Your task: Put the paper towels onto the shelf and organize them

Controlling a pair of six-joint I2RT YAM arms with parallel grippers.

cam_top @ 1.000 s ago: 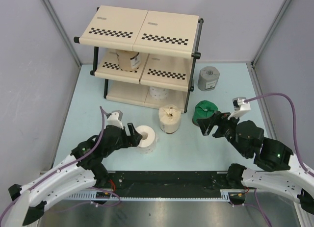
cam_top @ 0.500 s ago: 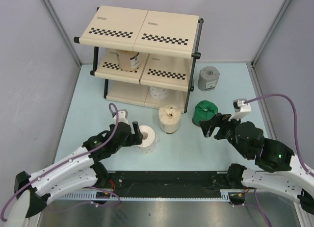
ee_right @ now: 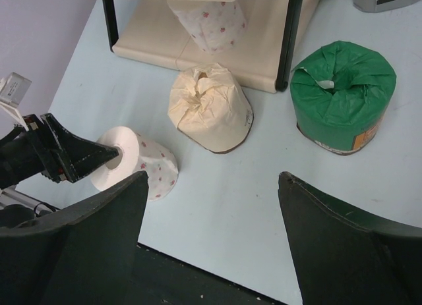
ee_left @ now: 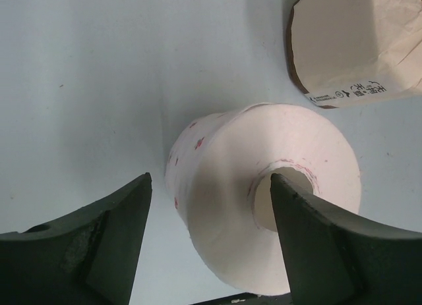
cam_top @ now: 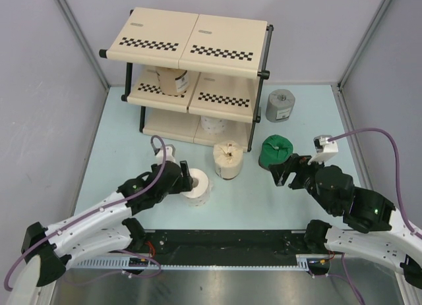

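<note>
A white paper towel roll (cam_top: 197,185) with small red dots lies tilted on the table. My left gripper (cam_top: 185,177) is open around its near wall. In the left wrist view the right finger (ee_left: 310,239) sits at the roll's centre hole (ee_left: 285,198), and the left finger (ee_left: 99,239) stands off the roll's side. My right gripper (cam_top: 282,171) hangs open and empty above bare table, just near of the green-wrapped roll (cam_top: 275,151). A tan roll (cam_top: 227,160) stands before the shelf (cam_top: 191,40). The shelf holds a tan roll (cam_top: 173,81) on its middle tier and a white roll (cam_top: 212,124) on its bottom tier. A grey roll (cam_top: 281,105) stands right of the shelf.
Grey walls close in the pale blue table on the left, back and right. A black rail (cam_top: 224,242) runs along the near edge between the two arm bases. The shelf's black posts (cam_top: 258,101) stand close to the grey and tan rolls.
My left arm has reached forward to the white roll, one finger arriving at its hole, and its jaws have narrowed a little. The right arm has barely shifted.
</note>
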